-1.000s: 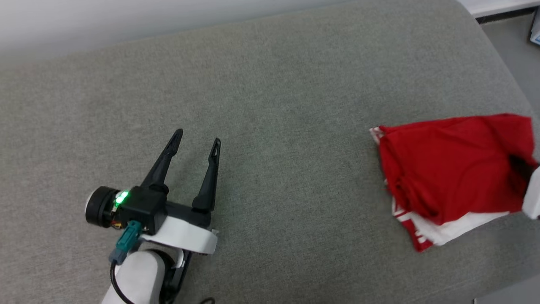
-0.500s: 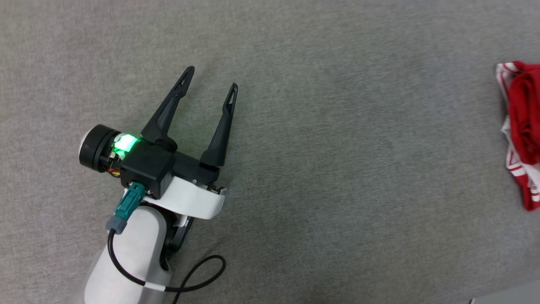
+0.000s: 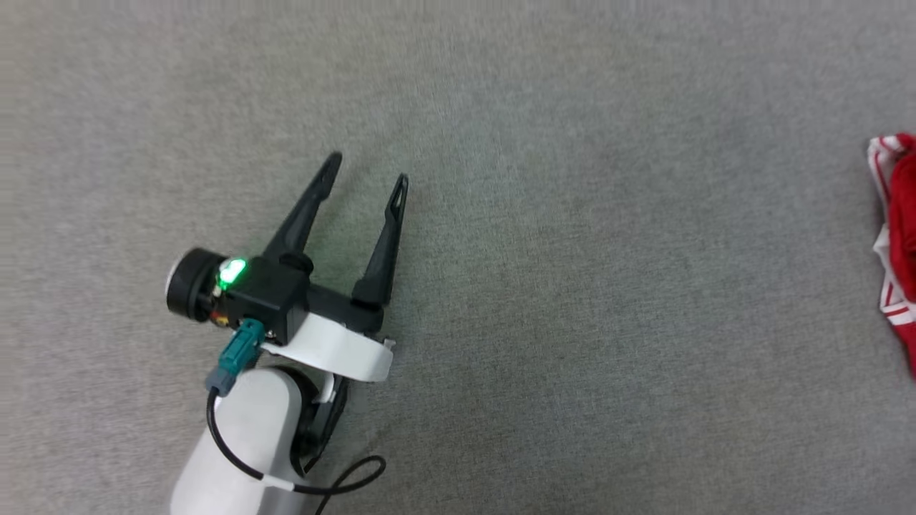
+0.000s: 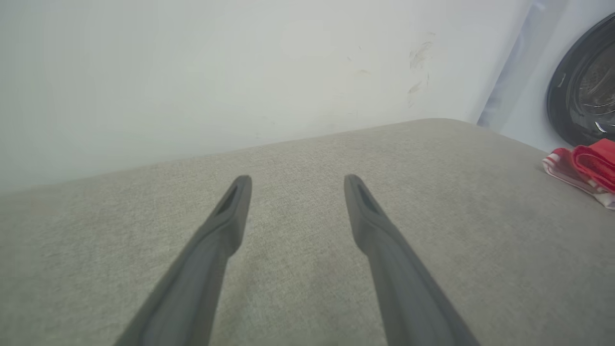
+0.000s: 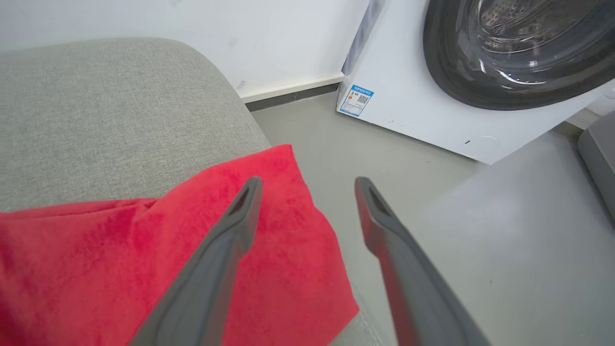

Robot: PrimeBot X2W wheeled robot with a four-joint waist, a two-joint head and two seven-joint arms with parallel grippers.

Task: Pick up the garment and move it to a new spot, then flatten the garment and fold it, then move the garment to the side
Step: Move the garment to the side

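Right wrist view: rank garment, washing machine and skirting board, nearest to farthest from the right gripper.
1. the garment, just under the right gripper, lower left.
2. the washing machine, across the floor, upper right.
3. the skirting board, along the wall, top centre.

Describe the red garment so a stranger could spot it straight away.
Find the wide grey cushioned surface beside the white front-loading washing machine. On its end nearest that machine lies the garment. It is bright red with red-and-white striped trim, against plain grey fabric.
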